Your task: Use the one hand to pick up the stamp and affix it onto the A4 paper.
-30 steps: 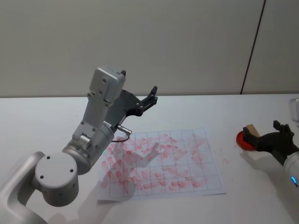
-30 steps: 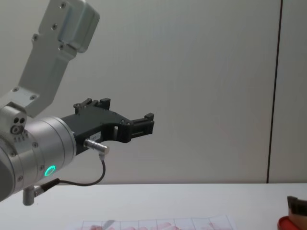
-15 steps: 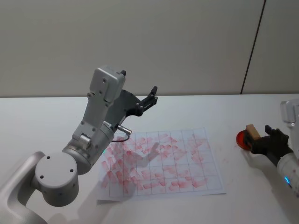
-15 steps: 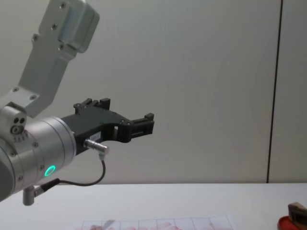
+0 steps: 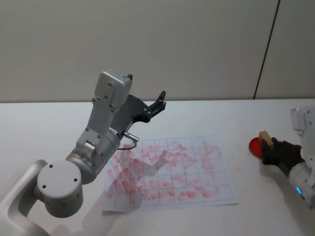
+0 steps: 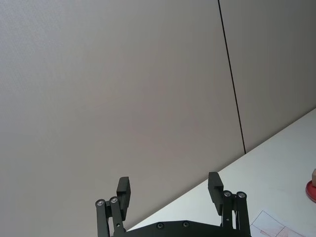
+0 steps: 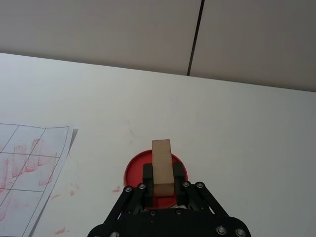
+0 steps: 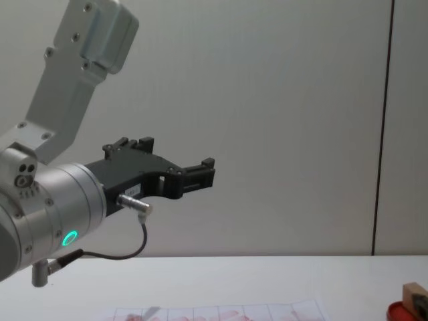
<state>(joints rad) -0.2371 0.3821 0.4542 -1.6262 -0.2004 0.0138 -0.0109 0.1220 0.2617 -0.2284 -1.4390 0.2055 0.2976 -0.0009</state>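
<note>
Pinching the stamp (image 7: 161, 157) over the red pad (image 7: 133, 170), my right gripper (image 7: 162, 178) has pickup in hand; next, I reckon, lift and carry to the A4 paper (image 5: 172, 169). Left gripper (image 6: 169, 185) parked aloft, spread.

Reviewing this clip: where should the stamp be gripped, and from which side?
Grip the stamp on its two opposite flat sides, low down, coming level from the robot's side of the red pad. It stands upright on the pad with those sides exposed, and the right end effector has its fingers against them.

stamp (image 7: 162, 165): matt wood | A4 paper (image 5: 197, 178): matt sheet | table (image 5: 236, 118): smooth
</note>
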